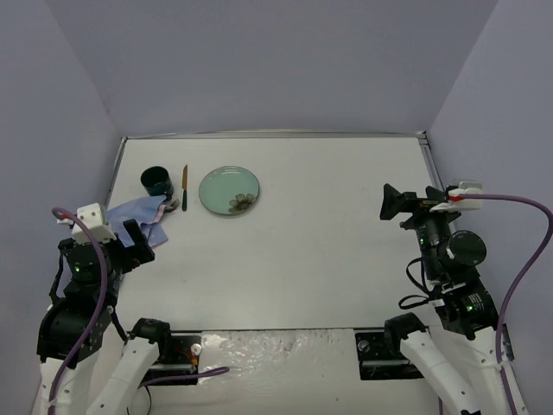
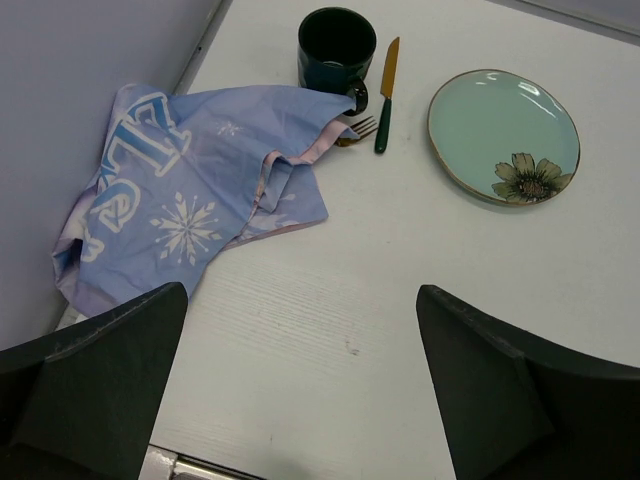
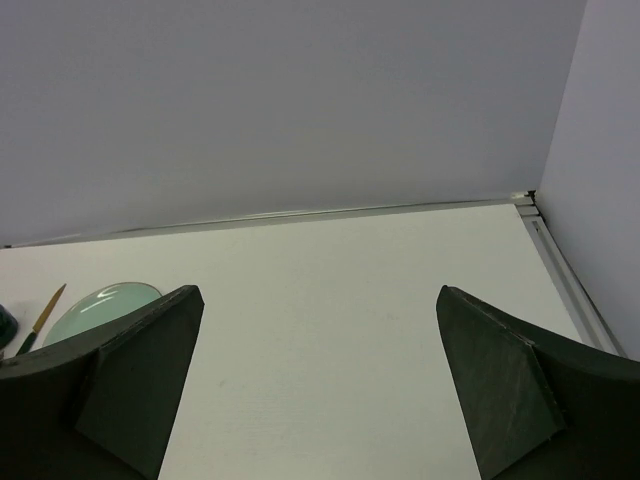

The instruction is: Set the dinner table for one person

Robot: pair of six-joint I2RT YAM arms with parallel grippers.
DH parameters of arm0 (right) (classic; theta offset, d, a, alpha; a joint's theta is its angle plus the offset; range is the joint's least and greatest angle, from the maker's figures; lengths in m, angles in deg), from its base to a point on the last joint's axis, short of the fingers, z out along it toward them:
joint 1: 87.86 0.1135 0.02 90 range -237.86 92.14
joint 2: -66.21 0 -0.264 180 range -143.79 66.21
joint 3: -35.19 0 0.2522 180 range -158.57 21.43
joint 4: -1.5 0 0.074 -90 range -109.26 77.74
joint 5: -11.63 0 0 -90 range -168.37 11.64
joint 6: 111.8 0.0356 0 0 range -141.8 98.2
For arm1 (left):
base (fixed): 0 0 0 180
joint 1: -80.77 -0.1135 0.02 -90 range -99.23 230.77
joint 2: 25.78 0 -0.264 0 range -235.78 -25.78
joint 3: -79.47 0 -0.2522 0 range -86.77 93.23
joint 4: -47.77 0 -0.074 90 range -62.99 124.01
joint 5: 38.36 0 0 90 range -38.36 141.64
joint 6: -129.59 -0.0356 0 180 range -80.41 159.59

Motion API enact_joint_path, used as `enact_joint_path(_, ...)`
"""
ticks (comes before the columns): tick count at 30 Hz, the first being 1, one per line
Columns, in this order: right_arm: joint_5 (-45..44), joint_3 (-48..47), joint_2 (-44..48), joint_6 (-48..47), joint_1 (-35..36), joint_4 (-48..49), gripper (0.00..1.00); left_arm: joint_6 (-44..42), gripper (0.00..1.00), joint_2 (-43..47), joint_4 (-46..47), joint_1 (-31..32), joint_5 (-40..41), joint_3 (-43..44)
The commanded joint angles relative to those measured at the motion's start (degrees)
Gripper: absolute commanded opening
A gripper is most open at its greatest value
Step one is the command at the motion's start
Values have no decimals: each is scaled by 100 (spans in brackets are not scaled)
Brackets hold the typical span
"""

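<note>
The white dinner table (image 1: 328, 242) carries a pale green plate (image 1: 229, 189) with a flower print, a dark mug (image 1: 157, 181), a knife (image 1: 184, 187) with a gold blade and green handle, and a crumpled blue Elsa-print cloth (image 1: 143, 216), all at the far left. In the left wrist view the cloth (image 2: 190, 190) covers most of a gold fork (image 2: 360, 129) beside the mug (image 2: 337, 45), the knife (image 2: 385, 95) and the plate (image 2: 503, 135). My left gripper (image 2: 300, 370) is open and empty, just near of the cloth. My right gripper (image 3: 318, 380) is open and empty at the right side.
Grey walls close in the table on the left, far and right sides. A thin metal rim (image 1: 276, 134) runs along the far edge. The arm bases and cables sit at the near edge (image 1: 276, 346).
</note>
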Motion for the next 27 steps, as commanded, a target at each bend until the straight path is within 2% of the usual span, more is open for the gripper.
enact_joint_path(1, 112, -56, -147, 64, 37, 505, 100, 175, 97, -415, 220, 11, -239, 136)
enact_joint_path(6, -51, 30, -313, 482, 37, 505, 100, 547, 97, -803, 256, 11, -212, 1)
enact_joint_path(12, 70, 152, -689, 889, 37, 505, 100, 1259, 97, -1830, 281, 11, -127, -108)
enact_joint_path(18, 746, 103, -1197, 734, 98, 505, 100, 1687, 97, -2862, 1161, -180, 213, -399)
enact_joint_path(27, 910, 163, -1272, 831, 194, 513, 100, 1125, 97, -4726, 2470, -1622, 84, -490)
